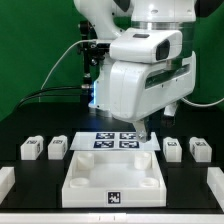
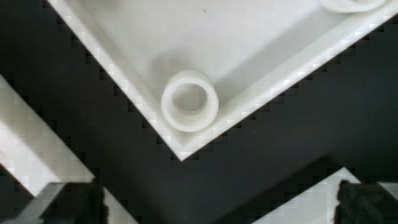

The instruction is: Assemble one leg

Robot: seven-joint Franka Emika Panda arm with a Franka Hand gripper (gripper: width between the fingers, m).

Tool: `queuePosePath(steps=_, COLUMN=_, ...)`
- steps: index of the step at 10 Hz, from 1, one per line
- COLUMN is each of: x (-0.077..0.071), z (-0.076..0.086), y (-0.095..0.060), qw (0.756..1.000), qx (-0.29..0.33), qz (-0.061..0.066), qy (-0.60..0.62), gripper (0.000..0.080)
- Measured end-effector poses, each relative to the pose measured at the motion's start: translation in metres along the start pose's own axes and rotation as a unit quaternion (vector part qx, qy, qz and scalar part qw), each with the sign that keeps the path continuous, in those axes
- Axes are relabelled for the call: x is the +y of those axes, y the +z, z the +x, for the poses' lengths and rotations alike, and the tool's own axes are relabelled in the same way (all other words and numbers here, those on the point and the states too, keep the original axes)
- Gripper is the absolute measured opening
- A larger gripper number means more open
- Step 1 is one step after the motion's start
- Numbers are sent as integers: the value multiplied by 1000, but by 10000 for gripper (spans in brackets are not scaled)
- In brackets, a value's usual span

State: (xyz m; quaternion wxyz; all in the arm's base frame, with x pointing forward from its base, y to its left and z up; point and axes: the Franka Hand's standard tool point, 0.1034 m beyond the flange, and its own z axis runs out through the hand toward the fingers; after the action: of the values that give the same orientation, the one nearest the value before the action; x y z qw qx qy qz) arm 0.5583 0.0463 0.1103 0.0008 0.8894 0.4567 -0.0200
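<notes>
Black table [image 1: 20, 125]: dark matte surface under a green backdrop; every loose part lies on it.
White Franka arm [image 1: 145, 70]: fills the upper middle of the exterior view, its bulky wrist housing bent down toward the table.
White square tray [image 1: 112, 182]: the largest loose part, lying flat at the front middle with its raised rim upward and a black-and-white tag on its front wall. In the wrist view one corner of it [image 2: 214, 50] points toward the fingers.
Marker board [image 1: 118, 141]: thin flat sheet with four tags, just behind the tray.
Gripper [image 1: 144, 130]: hangs well above the table on the exterior view's right, near the tray's front corner. In the wrist view [image 2: 214, 205] the jaws stand wide apart, a dark fingertip [image 2: 68, 205] at either side and bare table between them.
Legs [image 1: 57, 148]: four small white oblong blocks with square tags, all lying on the table beside the marker board, two toward the exterior view's left and two toward its right, each well apart from the gripper.
Corner socket [image 2: 191, 103]: round raised ring inside the tray corner, seen in the wrist view.
</notes>
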Motion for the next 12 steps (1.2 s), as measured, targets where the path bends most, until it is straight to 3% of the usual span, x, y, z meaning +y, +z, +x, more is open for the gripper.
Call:
queuePosePath(steps=10, x=0, z=-1, y=1, qw=1000, qx=-1, qz=0, qy=-13, gripper=650)
queuePosePath(steps=11, x=-4, z=-2, y=2, qw=998, qx=-1, qz=-4, qy=-62, gripper=650)
queuePosePath(steps=12, x=-20, z=-9, y=6, qw=991, qx=2, qz=-7, qy=-134, gripper=650)
